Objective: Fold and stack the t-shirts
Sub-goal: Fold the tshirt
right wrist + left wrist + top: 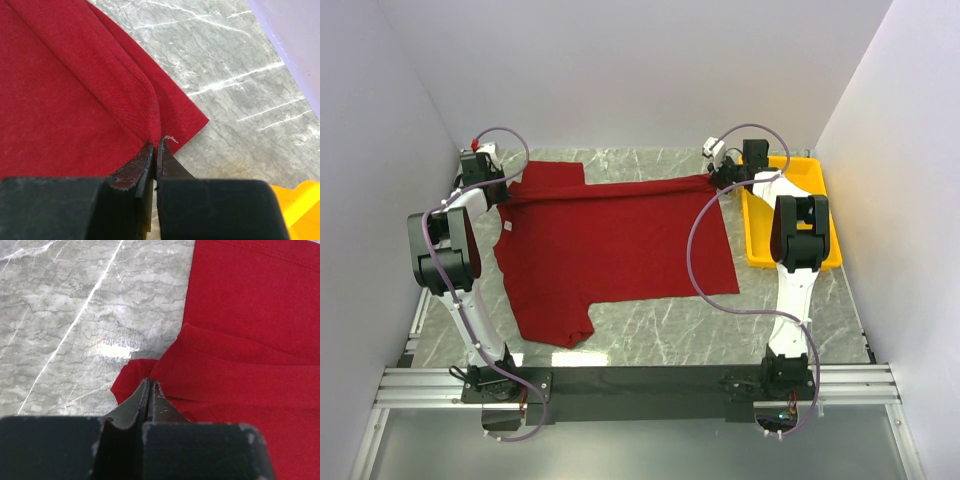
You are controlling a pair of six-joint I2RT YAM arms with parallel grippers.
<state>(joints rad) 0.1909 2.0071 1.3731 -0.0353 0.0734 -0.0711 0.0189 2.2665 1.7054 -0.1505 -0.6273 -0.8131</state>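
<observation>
White walls close in on three sides of a grey marbled surface [650, 335], and the maroon t-shirt [620, 250] lies spread across its centre and left, with a yellow tray [756, 250] just beside its right end. You have the left claw [500, 188] at the upper left of the overhead frame and the right claw [717, 180] at the upper right. Each is pressed shut on the shirt's far edge, one at each end. The left wrist view shows the left claw [149, 385] pinched on a small bunched corner of the t-shirt [250, 315]. The right wrist view shows the right claw [156, 145] nipping a doubled-over fold of the t-shirt [60, 100] near the hem corner. Between the two claws the cloth runs as one nearly straight ridge, left to right across the frame, and that is also the shirt's long axis: the white neck tag [508, 228] sits at the left end, the hem at the right. Except for a sleeve sticking out above it at the upper left, everything else of the garment lies below that ridge, toward the bottom of the frame and the arm bases, flat on the surface. Neither arm is nearer; each owns its own end. The next move looks like a release of this edge, so you would want both claws opening together.
</observation>
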